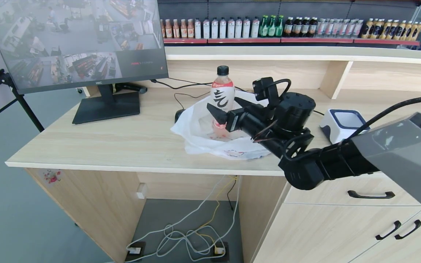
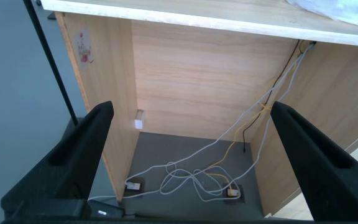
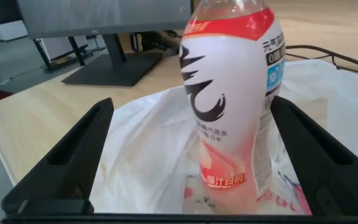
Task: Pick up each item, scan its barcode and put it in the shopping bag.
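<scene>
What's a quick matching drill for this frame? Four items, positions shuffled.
1 drink bottle
2 shopping bag
3 barcode scanner
4 monitor

A left end of the counter
B crumpled, mid-counter
C upright, flanked by the open right gripper
D on the counter, right of the bag

Pairs: 1-C, 2-B, 3-D, 4-A

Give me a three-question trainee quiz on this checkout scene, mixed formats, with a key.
1. True or false: the right gripper is shut on the drink bottle.
2. The bottle is A) lying flat, B) upright on the white shopping bag, C) upside down.
3. Fill in: the left gripper, in front of the counter, has its fingers ___.
Key: 1 false, its fingers stand apart on either side of the bottle; 2 B; 3 open.
</scene>
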